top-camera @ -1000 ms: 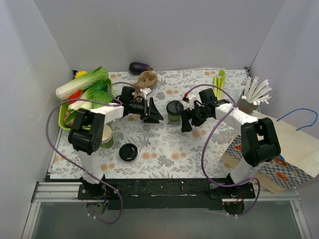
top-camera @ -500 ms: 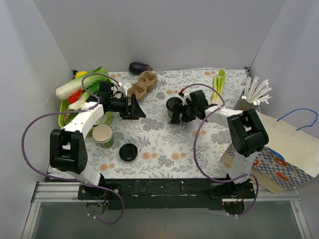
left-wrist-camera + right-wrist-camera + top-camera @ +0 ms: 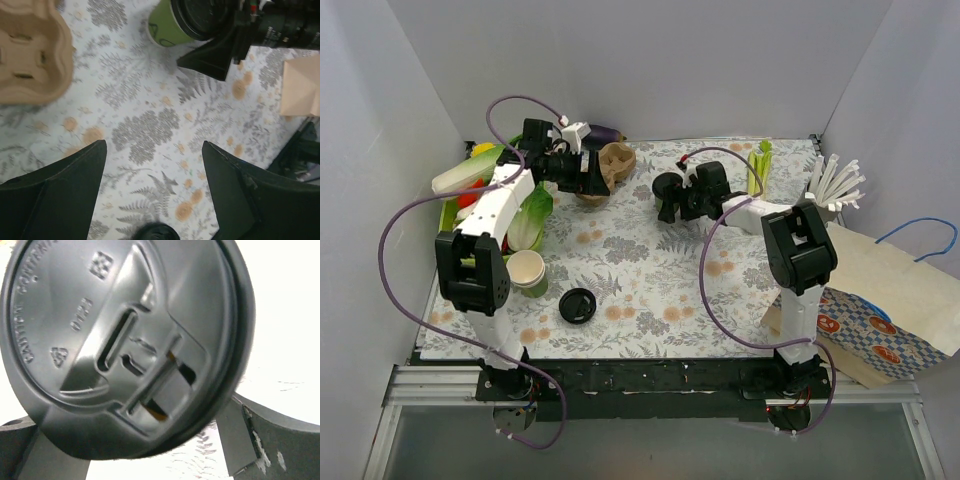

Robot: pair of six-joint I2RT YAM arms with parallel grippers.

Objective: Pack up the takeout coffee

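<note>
The right claw (image 3: pixel 675 203) grips the green coffee cup (image 3: pixel 165 27) (black lid on). The left claw (image 3: pixel 154 150) hangs wide open over the bench (image 3: pixel 125 65).

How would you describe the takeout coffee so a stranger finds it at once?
Look at the floral table, toward its far edge, just right of the brown cup carrier. There is the takeout coffee: the only green cup with a black lid on it; the stacked cups are lidless.

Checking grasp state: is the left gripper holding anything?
No, the left gripper stands open in its wrist view, with only floral tablecloth between its fingers.
</note>
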